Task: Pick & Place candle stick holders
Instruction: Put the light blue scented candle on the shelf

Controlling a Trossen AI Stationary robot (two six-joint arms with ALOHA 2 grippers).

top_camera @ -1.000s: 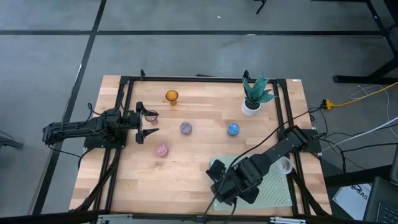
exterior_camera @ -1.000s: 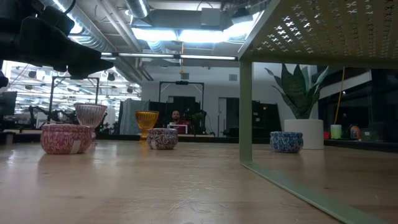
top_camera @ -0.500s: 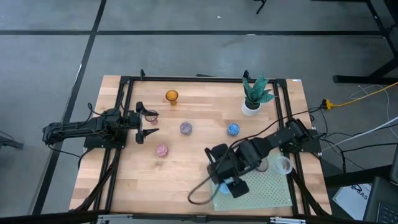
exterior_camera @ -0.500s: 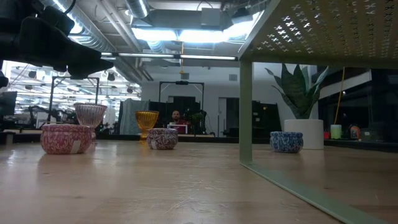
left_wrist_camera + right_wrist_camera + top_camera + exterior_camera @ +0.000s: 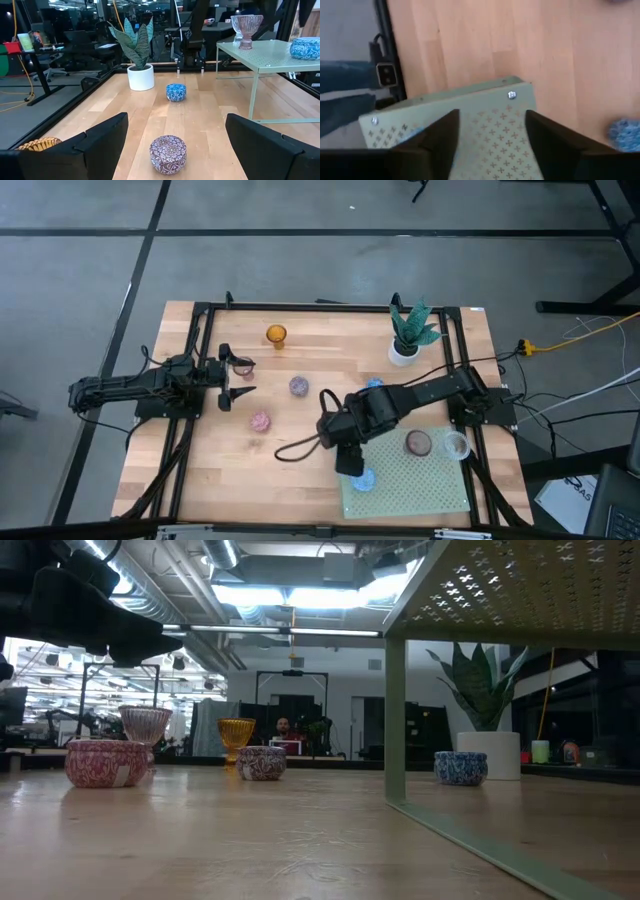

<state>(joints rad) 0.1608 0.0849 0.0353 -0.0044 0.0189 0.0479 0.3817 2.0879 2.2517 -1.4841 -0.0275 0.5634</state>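
Jaws of both grippers stand apart and empty.

High view: the right gripper (image 5: 347,457) hangs over the near left corner of the green stand (image 5: 430,485), just beside a blue cup (image 5: 363,478) on that corner. Two more holders sit on the stand's far side, a brown cup (image 5: 418,443) and a clear cup (image 5: 457,446). Five are on the bare wood: an amber cup (image 5: 276,334), a purple cup (image 5: 299,386), a pink cup (image 5: 260,421), a second blue cup (image 5: 375,384) partly under the right arm, and a goblet (image 5: 243,366) just beside the waiting left gripper (image 5: 236,380). By my count, three are placed and five are left.

Low view: the same five stand in a loose row on the table, with the pink cup (image 5: 105,762) nearest. The stand's leg (image 5: 395,720) and its underside fill the right. Only the left gripper is clear here.

Left wrist view: between the wide fingers (image 5: 100,142) the purple cup (image 5: 168,154) lies closest, the blue one (image 5: 176,92) beyond it, near the plant pot (image 5: 141,77). It looks the handiest next pick for this arm.

Right wrist view: the fingers (image 5: 437,137) frame only the stand's corner (image 5: 512,95); nothing sits between them.
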